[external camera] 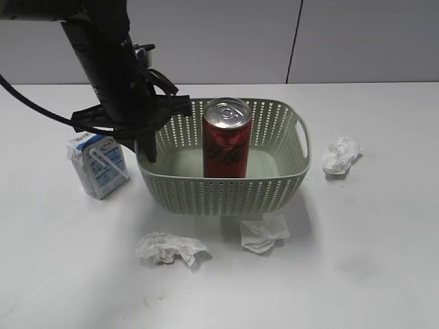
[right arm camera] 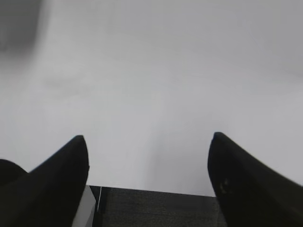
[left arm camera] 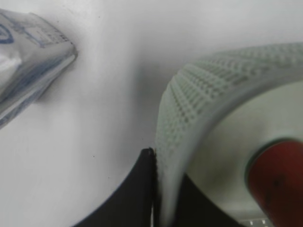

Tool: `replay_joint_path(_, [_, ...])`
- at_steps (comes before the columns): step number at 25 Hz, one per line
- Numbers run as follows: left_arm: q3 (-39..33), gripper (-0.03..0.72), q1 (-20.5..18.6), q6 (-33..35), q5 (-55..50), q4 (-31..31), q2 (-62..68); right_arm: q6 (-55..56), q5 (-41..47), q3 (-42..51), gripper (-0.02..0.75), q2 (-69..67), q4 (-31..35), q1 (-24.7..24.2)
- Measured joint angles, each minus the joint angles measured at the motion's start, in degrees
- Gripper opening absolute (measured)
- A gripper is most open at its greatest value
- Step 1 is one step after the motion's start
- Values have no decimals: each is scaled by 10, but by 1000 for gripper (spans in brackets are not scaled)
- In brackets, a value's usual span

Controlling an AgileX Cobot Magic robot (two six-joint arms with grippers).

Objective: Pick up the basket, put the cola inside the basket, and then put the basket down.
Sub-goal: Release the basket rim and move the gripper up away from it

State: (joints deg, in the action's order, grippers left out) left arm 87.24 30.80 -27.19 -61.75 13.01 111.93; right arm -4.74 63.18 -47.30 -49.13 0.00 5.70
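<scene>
Paper is found nearest to the camera: two crumpled tissues (external camera: 170, 247) (external camera: 263, 233) lie on the white counter (external camera: 357, 274) just in front of the basket (external camera: 226, 188), and a third tissue (external camera: 341, 155) lies to the right, apart from it. None of them belongs to the task, so they are best left alone.

The basket is seen sitting low at the counter, with its shadow directly below (whether the bottom already touches cannot be told). The cola (external camera: 227, 140) is standing upright inside it, near the middle, so the loading step is judged as done and only the setting down and release remain.

At the left rim, the left end effector (external camera: 147, 140) is closed on the basket wall: in the left wrist view one dark finger (left arm camera: 135, 189) is pressed on the outside and the other on the inside, with the perforated wall pinched between them. This grip on the rim is presumably what carries the basket.

Beside it, the blue-and-white drink carton (external camera: 98, 164) stands on the counter, near the arm but not touching.

The right end effector (right arm camera: 149, 184) is spread wide and holds nothing; only bare counter, its edge and the dark area beyond are seen below it.
</scene>
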Motion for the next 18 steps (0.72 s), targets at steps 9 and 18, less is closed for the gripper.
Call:
replay_joint_path(9, [0,5,-1,0,-2,13,0,0,-46,150,586,233,-19,0])
replay_joint_path(18, [0,5,-1,0,-6,13,0,-15,-42,184,584,392,-21,0])
